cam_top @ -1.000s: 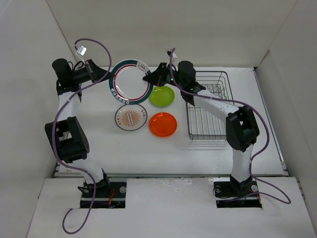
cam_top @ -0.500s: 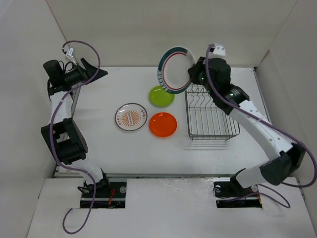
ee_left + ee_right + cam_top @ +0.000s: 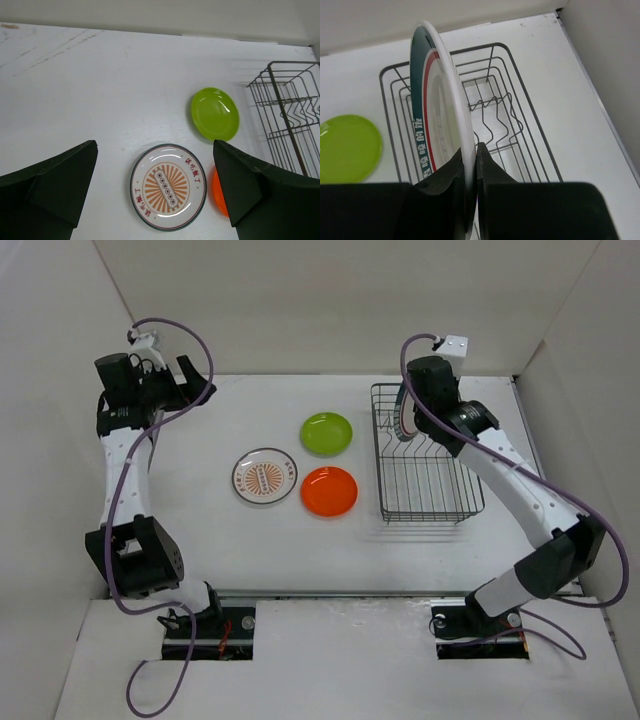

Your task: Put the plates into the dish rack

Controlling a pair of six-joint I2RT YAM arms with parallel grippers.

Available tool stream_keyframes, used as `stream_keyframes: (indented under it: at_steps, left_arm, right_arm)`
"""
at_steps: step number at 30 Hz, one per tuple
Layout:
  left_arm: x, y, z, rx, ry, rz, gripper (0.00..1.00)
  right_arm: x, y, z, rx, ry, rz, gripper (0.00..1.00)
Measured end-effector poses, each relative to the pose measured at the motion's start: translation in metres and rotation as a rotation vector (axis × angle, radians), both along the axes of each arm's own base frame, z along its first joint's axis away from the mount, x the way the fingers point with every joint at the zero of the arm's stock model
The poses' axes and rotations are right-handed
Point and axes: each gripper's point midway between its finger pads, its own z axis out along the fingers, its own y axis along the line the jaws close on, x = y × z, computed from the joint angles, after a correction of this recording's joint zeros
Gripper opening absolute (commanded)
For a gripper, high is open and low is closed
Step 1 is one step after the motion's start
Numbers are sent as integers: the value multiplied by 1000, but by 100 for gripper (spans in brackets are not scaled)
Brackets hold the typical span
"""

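Holding striped plate [image 3: 434,117] over dish rack [image 3: 430,475]

Robot lab booth (plain white walls [image 3: 300,300] enclose the table [image 3: 250,540])

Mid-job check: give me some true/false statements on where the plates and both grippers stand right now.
1. The right gripper is shut on the teal-rimmed plate, holding it on edge at the dish rack. True.
2. The left gripper grips the sunburst plate. False: it is open and empty, and that plate lies flat on the table.
3. The lime green plate stands in the rack. False: it lies on the table beside it.
4. The orange plate lies next to the sunburst plate. True.
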Motion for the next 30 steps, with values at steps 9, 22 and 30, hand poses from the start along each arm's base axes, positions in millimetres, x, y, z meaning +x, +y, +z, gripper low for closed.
stream_keyframes:
  at_steps: [9, 22, 30]
  left_arm:
    - [-21, 9, -1, 86, -4, 52, 100]
    - [-28, 3, 4, 96, -29, 16, 100]
    - [-29, 3, -1, 100, -22, 8, 100]
  right_arm:
    - [15, -12, -18, -95, 66, -1, 0]
    - [31, -8, -41, -83, 81, 64, 0]
    - [45, 2, -71, -93, 133, 76, 0]
